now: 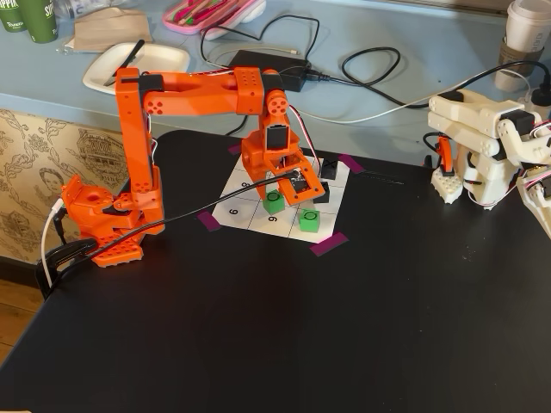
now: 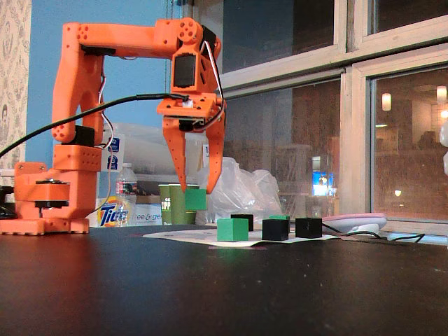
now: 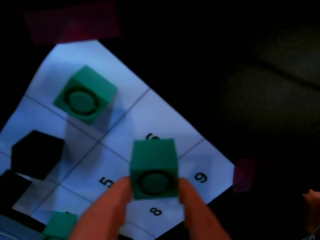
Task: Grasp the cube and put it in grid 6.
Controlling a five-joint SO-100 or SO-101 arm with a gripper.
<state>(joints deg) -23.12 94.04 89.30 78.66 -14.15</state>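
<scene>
- The orange gripper (image 2: pixel 194 189) was clamped on the cube (image 2: pixel 195 199), one finger on each side, and held it in the air clear of the paper grid (image 2: pixel 189 236), as the low fixed view showed.
- In the wrist view the cube (image 3: pixel 154 168) sat between the two orange fingers (image 3: pixel 105 210), its ringed face turned toward the camera, with the gripper (image 3: pixel 152 192) closed against its sides.
- Behind the held cube in that view lay the white grid sheet (image 3: pixel 165 120); the cube covered most of a numeral in the cell just past it, and I could not tell for certain which digit it was.
- The cell printed 5 (image 3: pixel 106 183) showed just left of the cube, the cell printed 8 (image 3: pixel 156 211) under it, and a cell marked with a 9 or 6 (image 3: pixel 200 177) to its right.
- A second green cube (image 3: pixel 85 97) with a black ring rested in a corner cell of the sheet, well apart from the gripper.
- A black cube (image 3: pixel 37 154) stood on the left part of the sheet in the wrist view.
- In the high fixed view the gripper (image 1: pixel 284 194) hung over the middle of the grid, the held cube (image 1: pixel 274 202) beneath it and another green cube (image 1: pixel 309 222) in a near cell.
- Purple tape (image 1: pixel 328 244) held the sheet's corners to the black table (image 1: pixel 258 344).
</scene>
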